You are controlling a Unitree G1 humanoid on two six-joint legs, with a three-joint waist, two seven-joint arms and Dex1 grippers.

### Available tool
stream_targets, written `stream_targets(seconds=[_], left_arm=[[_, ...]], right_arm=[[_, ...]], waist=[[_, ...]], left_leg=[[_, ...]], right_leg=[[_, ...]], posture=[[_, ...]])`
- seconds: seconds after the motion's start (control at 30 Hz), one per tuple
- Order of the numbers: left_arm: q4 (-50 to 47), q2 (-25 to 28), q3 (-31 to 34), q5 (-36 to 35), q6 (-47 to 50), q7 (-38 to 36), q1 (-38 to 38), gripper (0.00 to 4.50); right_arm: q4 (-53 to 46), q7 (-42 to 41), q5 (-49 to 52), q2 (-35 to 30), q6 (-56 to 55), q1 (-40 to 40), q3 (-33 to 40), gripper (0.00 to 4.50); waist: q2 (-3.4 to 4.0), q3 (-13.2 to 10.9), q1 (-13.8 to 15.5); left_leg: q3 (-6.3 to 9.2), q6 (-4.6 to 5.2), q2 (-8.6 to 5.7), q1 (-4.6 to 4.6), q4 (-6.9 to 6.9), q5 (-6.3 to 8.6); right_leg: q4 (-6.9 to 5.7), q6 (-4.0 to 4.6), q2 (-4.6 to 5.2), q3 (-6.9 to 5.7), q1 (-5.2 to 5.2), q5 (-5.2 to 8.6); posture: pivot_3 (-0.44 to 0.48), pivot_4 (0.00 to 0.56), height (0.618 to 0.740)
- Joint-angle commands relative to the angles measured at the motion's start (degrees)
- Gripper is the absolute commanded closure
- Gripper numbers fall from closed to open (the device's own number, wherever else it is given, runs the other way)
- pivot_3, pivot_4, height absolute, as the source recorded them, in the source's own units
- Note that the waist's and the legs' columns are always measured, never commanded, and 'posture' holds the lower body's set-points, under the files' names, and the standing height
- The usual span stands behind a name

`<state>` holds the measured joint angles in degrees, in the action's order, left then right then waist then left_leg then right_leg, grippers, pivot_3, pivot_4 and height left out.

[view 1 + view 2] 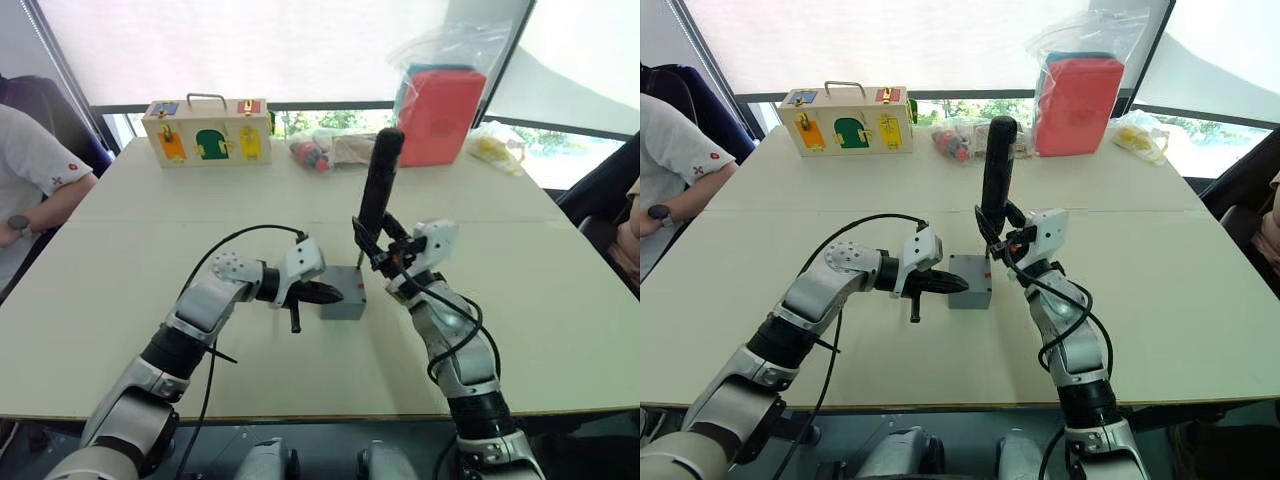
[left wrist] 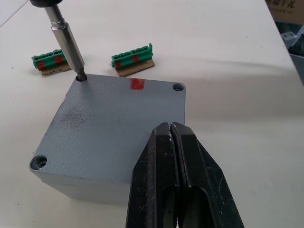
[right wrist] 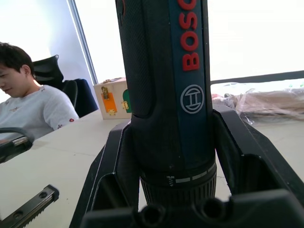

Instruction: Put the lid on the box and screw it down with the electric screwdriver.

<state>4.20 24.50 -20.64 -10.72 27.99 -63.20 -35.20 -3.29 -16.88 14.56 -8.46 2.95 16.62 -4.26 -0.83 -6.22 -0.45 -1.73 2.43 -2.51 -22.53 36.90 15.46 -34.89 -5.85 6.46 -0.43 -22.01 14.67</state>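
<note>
Left gripper [image 2: 173, 130]: fingers closed, empty, tips on lid [image 2: 111, 126].
Right gripper [image 1: 385, 248]: clamped upright electric screwdriver [image 1: 379, 180], bit in lid's corner hole.

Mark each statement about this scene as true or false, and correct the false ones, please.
1. The lid sits on the box. True.
2. The right pincer holds the electric screwdriver upright. True.
3. The screwdriver bit is in the middle of the lid. False: it is in a corner screw hole.
4. The left pincer is wide open. False: its fingers are shut, over the lid.
5. The wooden case is beside the box. False: it stands at the far edge of the table.
</note>
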Motion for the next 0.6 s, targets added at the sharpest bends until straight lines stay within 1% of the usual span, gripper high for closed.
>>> stream_targets(seconds=[0.03,0.23,0.33,0.6], left_arm=[[0.9,0.3,-0.5,0.7,0.6,0.3,0.9,4.5],[0.8,0.3,-0.5,0.7,0.7,0.5,1.0,4.5],[1.0,0.1,-0.5,0.7,0.7,0.5,0.9,4.5],[1.3,-0.3,-0.6,0.8,0.3,0.7,0.7,4.5]], right_arm=[[10.9,1.5,-3.5,-1.1,6.1,-3.8,-0.1,2.72],[10.9,1.3,-3.8,-1.5,5.3,-3.7,-0.2,2.72],[10.4,1.2,-4.2,-1.8,4.7,-3.6,-0.2,2.72],[7.9,0.9,-3.6,-1.6,2.4,-3.1,0.7,2.72]], waist=[[0.01,0.0,-0.1],[0.01,0.0,-0.1],[0.01,0.0,-0.1],[0.06,0.0,0.0]], left_leg=[[0.0,0.0,0.0,0.0,0.0,0.0],[0.02,0.0,0.0,0.03,-0.13,0.01],[0.02,0.0,0.0,0.15,-0.42,0.0],[0.02,0.0,0.0,0.15,-0.5,0.0]], right_leg=[[0.04,0.01,0.0,0.0,0.02,0.01],[0.33,0.02,0.0,0.0,0.16,0.01],[0.71,0.02,0.0,-0.02,0.33,0.0],[0.8,0.03,0.02,-0.02,0.35,0.0]], posture=[[0.0,0.15,0.74],[0.0,0.15,0.74],[0.0,0.15,0.74],[0.0,0.15,0.74]])
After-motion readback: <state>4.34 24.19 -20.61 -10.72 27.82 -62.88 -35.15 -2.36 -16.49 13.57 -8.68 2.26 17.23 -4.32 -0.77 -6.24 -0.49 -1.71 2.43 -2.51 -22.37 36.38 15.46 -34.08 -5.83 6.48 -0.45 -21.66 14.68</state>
